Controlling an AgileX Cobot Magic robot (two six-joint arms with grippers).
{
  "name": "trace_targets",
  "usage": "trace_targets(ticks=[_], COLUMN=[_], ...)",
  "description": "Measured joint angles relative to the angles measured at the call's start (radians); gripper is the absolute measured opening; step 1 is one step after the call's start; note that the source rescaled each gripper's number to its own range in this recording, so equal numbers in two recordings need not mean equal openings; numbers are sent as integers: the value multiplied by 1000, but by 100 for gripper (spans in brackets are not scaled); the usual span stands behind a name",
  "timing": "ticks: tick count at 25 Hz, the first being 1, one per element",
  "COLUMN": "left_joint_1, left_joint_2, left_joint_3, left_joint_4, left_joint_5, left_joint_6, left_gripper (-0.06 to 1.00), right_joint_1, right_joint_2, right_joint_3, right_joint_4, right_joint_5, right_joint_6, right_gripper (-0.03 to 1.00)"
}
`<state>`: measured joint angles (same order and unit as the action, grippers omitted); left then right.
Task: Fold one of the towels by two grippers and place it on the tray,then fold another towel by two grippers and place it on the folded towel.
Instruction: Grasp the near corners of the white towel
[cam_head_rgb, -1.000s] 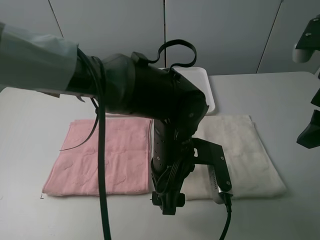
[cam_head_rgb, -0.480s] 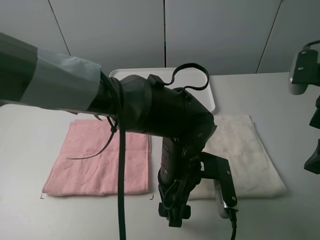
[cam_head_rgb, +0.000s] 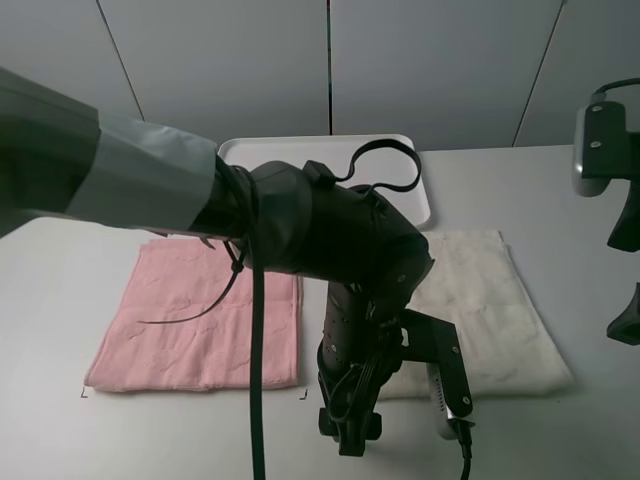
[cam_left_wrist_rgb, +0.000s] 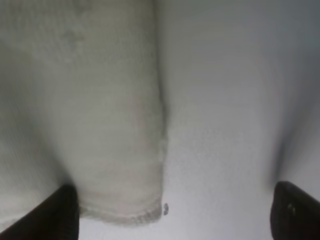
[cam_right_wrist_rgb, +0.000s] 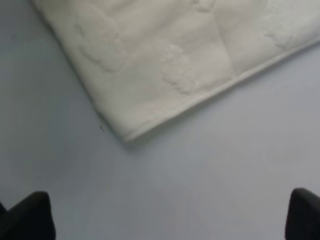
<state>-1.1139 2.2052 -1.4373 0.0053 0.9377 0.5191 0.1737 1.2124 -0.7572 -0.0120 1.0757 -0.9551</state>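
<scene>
White tray (cam_head_rgb: 415, 180) lies behind the flat pink towel (cam_head_rgb: 200, 320) and cream towel (cam_head_rgb: 490, 310). The left gripper (cam_left_wrist_rgb: 180, 215), fingers spread, has the cream towel's corner between them; the right gripper (cam_right_wrist_rgb: 165, 220), also spread, hangs above another corner.

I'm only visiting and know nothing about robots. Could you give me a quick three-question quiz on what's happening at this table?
1. True or false: the flat white rectangular plastic tray already holds a towel.
2. The left hand hovers at a corner of: A) the tray B) the cream square terry towel C) a cup.
3. Fill in: the right hand has its fingers ____ (open or shut).
Key: 1 false; 2 B; 3 open.
</scene>
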Motion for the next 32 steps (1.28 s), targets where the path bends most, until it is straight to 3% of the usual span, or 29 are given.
trace_targets(ticks=[7,14,21,32], left_joint_1=[0,0,0,0], left_joint_2=[2,2,2,2], left_joint_3=[0,0,0,0], left_joint_4=[0,0,0,0], left_joint_5=[0,0,0,0], left_joint_6=[0,0,0,0], left_gripper=[99,99,99,99], right_joint_1=[0,0,0,0], right_joint_2=[0,34,186,341], right_joint_3=[93,198,211,211], right_joint_4=[5,72,75,57], right_joint_5=[-37,-134,-229,-280], right_joint_6=[-150,-334,-359,-378], right_gripper=[100,100,100,100])
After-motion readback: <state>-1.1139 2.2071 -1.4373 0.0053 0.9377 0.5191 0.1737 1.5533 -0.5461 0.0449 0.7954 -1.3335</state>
